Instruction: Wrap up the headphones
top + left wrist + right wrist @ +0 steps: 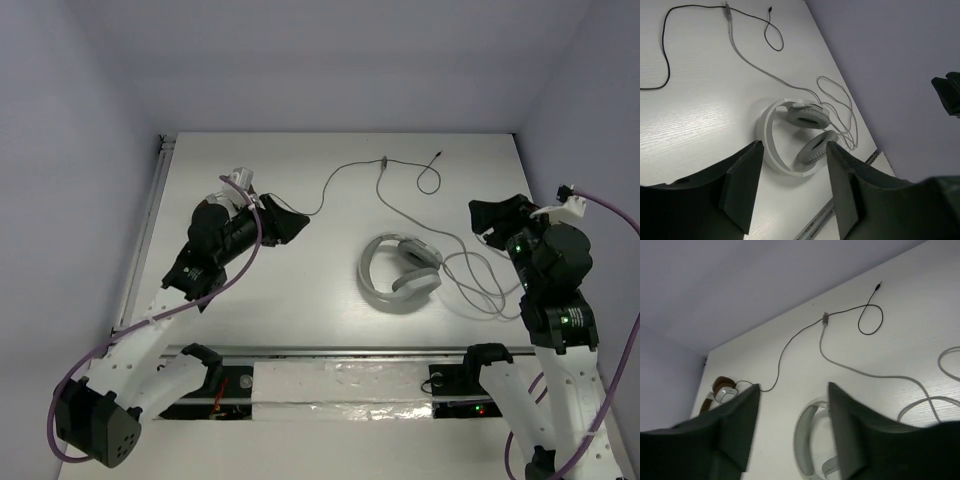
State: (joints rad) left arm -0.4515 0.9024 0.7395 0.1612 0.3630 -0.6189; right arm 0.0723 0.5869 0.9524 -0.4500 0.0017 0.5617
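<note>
The white headphones (398, 272) lie flat on the table (300, 300) right of centre, with the ear cups folded inward. Their thin grey cable (472, 287) lies in loose loops to their right and runs back to a small inline piece (385, 163). My left gripper (290, 222) is open and empty above the table, left of the headphones and pointing at them. My right gripper (480, 225) is open and empty just right of them, over the cable loops. The headphones show between the open fingers in the left wrist view (805, 117) and in the right wrist view (805, 440).
A thin dark cable (335, 180) runs from the inline piece toward the left arm, and another loops to a plug (440, 155). Small brown-cupped headphones (720, 387) lie at the far left. A metal rail (330, 352) crosses the near edge. Walls enclose the table.
</note>
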